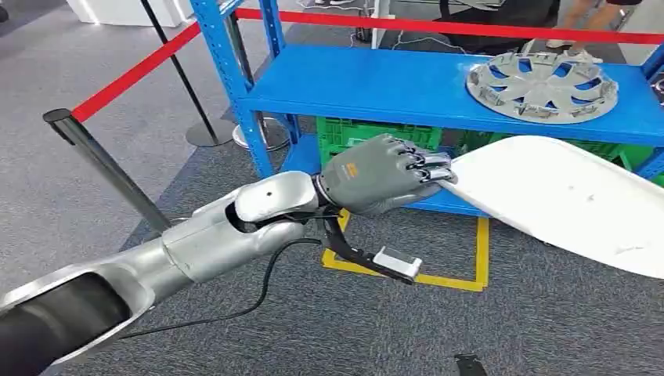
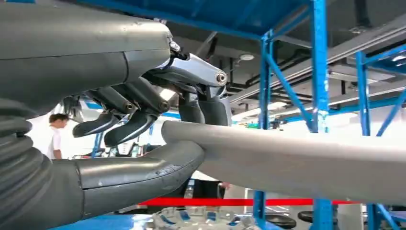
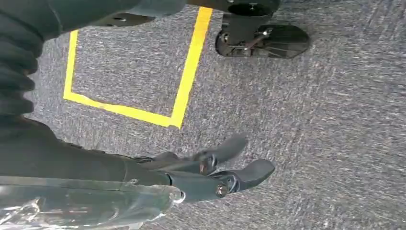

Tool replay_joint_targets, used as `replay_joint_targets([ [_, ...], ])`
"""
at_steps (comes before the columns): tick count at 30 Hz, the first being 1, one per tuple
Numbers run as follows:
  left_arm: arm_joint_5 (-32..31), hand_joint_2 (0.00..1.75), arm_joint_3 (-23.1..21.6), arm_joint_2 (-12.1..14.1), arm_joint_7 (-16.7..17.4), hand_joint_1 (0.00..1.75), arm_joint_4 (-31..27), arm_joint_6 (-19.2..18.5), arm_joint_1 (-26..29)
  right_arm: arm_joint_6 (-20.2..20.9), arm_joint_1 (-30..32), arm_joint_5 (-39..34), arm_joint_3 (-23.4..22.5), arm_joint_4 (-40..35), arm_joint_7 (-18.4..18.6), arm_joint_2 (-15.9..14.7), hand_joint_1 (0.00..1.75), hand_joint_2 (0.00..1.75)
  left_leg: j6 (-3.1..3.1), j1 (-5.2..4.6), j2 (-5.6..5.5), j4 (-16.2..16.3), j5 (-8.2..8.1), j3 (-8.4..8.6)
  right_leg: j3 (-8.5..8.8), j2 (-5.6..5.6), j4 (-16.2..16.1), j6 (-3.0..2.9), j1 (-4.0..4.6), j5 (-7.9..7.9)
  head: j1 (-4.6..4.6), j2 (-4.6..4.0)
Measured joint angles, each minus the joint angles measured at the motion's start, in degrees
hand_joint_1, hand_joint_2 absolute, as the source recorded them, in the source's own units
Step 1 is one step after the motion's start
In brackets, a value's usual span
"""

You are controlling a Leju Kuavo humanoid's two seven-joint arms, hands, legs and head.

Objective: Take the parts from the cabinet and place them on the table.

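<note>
The robot's left hand (image 1: 384,174) gripped the near end of a long white panel (image 1: 564,200) in front of a blue steel cabinet (image 1: 368,82), fingers (image 1: 427,166) laid over the panel's upper face. In the left wrist view the thumb (image 2: 143,170) pressed up from beneath while the darker fingers (image 2: 124,129) curled over the panel's (image 2: 297,163) rounded edge. The panel (slightly scuffed on its pale surface) slanted out past the cabinet's front, held in the air above the grey carpet (image 1: 235,345) and a square of yellow floor tape (image 1: 462,278). A silver wheel cover (image 1: 544,84) lay flat on the cabinet's upper shelf, well apart from the hand, and green crates (image 1: 368,135) sat on the shelf below. A red barrier belt (image 1: 133,74) ran from a black post (image 1: 102,160) past the cabinet. The right hand (image 3: 210,167) hung over the carpet (image 3: 335,143) beside the yellow tape (image 3: 184,81), its fingers (image 3: 249,173) apart and holding nothing.
</note>
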Motion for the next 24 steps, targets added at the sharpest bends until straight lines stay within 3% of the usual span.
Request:
replay_joint_targets([
  [1,-0.02,1.75,0.02,0.04,0.00,1.75,0.00,0.00,-0.02,-0.02,-0.08,0.02,0.00,-0.02,0.00,-0.02,0.00,1.75,-0.48,0.05,0.01,2.04,-2.61,-0.82,-0.54,-0.01,0.00,-0.44,-0.03,0.49,-0.26,0.00],
  [2,-0.02,1.75,0.04,0.07,0.00,1.75,0.00,0.00,-0.03,-0.02,-0.10,0.02,0.00,-0.02,0.00,-0.02,0.00,1.75,-0.82,0.28,0.02,6.12,-5.87,-2.28,-1.14,-0.02,0.00,-0.60,-0.02,0.95,-0.39,0.00],
  [3,-0.02,1.75,0.02,0.09,0.00,1.75,0.00,0.00,-0.02,-0.02,-0.08,0.02,0.02,-0.02,0.00,-0.02,0.00,1.75,-1.00,0.38,0.01,9.37,-7.83,-3.43,-1.58,-0.03,0.02,-0.64,-0.02,1.26,-0.33,0.00],
  [5,-0.02,1.75,0.02,0.13,0.00,1.75,0.00,0.00,0.11,-0.02,-0.03,0.07,0.02,-0.02,0.00,-0.02,0.00,1.75,-1.23,0.54,0.02,15.57,-10.71,-5.48,-2.45,-0.05,0.03,-0.60,0.00,1.86,-0.37,0.00],
  [6,0.09,1.75,0.02,0.22,0.00,1.75,0.00,0.00,0.17,-0.02,-0.02,0.09,0.02,-0.02,0.09,-0.07,0.00,1.75,-1.27,0.63,0.02,17.84,-11.16,-5.93,-3.10,-0.06,0.04,-0.55,-0.01,2.15,-0.37,0.00],
  [8,0.61,1.75,0.02,0.33,0.00,1.75,0.00,0.00,0.24,0.02,-0.01,0.07,0.07,-0.02,0.07,-0.07,0.00,1.75,-1.19,0.79,0.02,15.54,-8.20,-3.50,-4.13,-0.06,0.05,-0.39,0.00,2.92,-0.39,0.00],
  [9,0.81,1.75,0.04,0.33,0.00,1.75,0.00,0.00,0.24,0.09,-0.02,-0.07,0.09,-0.02,-0.04,-0.07,0.00,1.75,-0.99,0.80,0.02,11.11,-6.14,-0.37,-4.51,-0.04,0.05,-0.22,-0.01,3.30,-0.39,0.00],
  [10,1.33,1.75,0.07,0.28,-0.13,1.75,0.00,-0.13,0.25,0.37,-0.04,-0.39,0.07,-0.02,-0.17,-0.07,0.00,1.75,-0.78,0.81,0.02,5.88,-5.13,3.37,-4.66,-0.01,0.05,-0.04,-0.03,3.62,-0.42,0.00],
  [11,1.98,1.75,0.07,0.24,-0.35,1.75,0.00,-0.33,0.33,0.65,-0.03,-0.57,0.07,-0.02,-0.37,-0.07,0.00,1.75,-0.59,0.72,-0.01,1.62,-5.93,6.53,-4.87,0.01,0.06,0.30,0.11,3.85,-0.40,0.00],
  [13,4.22,1.75,0.20,0.13,-1.23,1.75,0.11,-0.44,1.40,0.96,-0.05,-1.01,0.04,-0.02,-0.68,-0.07,0.00,1.75,-0.15,0.49,-0.04,-0.17,-6.29,6.74,-5.18,0.01,0.04,0.95,0.12,4.54,-0.33,0.00],
  [14,4.96,1.75,0.26,0.13,-1.79,1.75,0.24,-0.33,2.30,1.03,0.03,-1.14,0.04,-0.02,-0.77,-0.07,0.00,1.75,-0.04,0.47,-0.03,-0.52,-6.10,6.66,-5.38,-0.05,0.00,0.97,0.16,4.50,-0.35,0.00],
  [15,5.23,1.75,0.28,0.13,-2.21,1.75,0.46,-0.15,3.06,1.03,0.13,-1.25,0.04,-0.02,-0.85,-0.07,0.00,1.75,-0.22,0.45,-0.04,-0.55,-5.98,6.52,-5.39,-0.08,-0.12,-0.83,0.16,4.15,-0.24,0.00],
  [16,5.42,1.75,0.28,0.13,-2.47,1.75,0.70,-0.15,3.76,1.05,0.19,-1.31,0.04,-0.02,-0.87,-0.07,0.00,1.75,0.10,0.31,-0.08,-0.55,-5.78,6.42,-5.41,-0.09,-0.24,-1.47,0.17,4.59,-0.20,0.00],
  [20,9.97,1.75,1.03,0.07,-4.00,1.75,1.90,-1.27,6.20,1.47,0.15,-1.18,0.04,-0.02,-0.94,-0.07,0.00,1.75,0.96,-0.04,-0.06,-0.43,-5.20,5.76,-5.26,-0.11,-1.69,1.18,-0.26,6.37,-0.29,0.00],
  [24,18.29,1.75,4.26,-0.57,-9.33,1.75,7.94,1.42,13.99,1.55,0.67,-1.38,0.04,-0.02,-1.07,-0.09,0.00,1.75,1.40,-0.31,0.02,-0.37,-4.96,5.51,-5.28,0.05,-2.15,2.07,-0.53,6.95,-0.26,0.00],
])
